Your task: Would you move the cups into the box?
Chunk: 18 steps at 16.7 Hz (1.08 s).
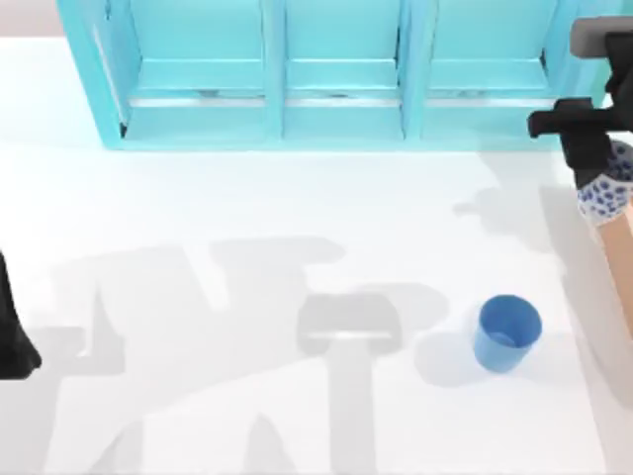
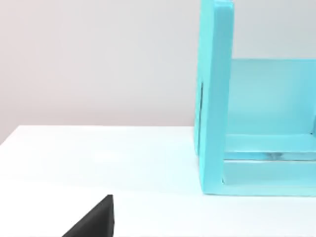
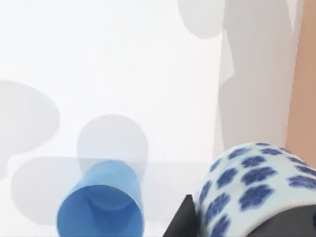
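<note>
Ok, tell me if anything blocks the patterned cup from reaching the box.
Nothing visible does. The right claw holds the patterned cup raised at the table's right edge, right beside the box, with no object between them. The blue cup stands apart on the table.

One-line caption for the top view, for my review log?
Right pincer carries the white blue-speckled cup over the tan wooden box at the table's right edge; the plain blue tapered cup waits on the table.
</note>
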Tool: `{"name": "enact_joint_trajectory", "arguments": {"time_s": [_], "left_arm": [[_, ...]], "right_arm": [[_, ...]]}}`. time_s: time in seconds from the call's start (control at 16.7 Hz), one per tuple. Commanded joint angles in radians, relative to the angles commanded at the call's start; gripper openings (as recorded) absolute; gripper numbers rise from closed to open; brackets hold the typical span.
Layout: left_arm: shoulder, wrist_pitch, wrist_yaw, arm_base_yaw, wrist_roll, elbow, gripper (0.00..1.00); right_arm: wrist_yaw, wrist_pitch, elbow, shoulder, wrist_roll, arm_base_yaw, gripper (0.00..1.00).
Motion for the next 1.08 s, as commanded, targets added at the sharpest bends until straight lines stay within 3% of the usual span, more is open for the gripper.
{"name": "enact_joint_trajectory", "arguments": {"time_s": [0.3, 0.72, 1.08], "left_arm": [[0.000, 0.000, 0.000, 0.000, 0.000, 0.000, 1.00], [0.000, 0.000, 0.000, 0.000, 0.000, 0.000, 1.00], [0.000, 0.000, 0.000, 0.000, 0.000, 0.000, 1.00]], "right_arm": [[-0.050, -0.022, -0.156, -0.147, -0.210, -0.222, 0.00], [-0.120, -0.014, -0.403, -0.460, -0.650, -0.692, 0.00], [-0.136, -0.032, -0.485, -0.527, -0.733, -0.778, 0.00]]}}
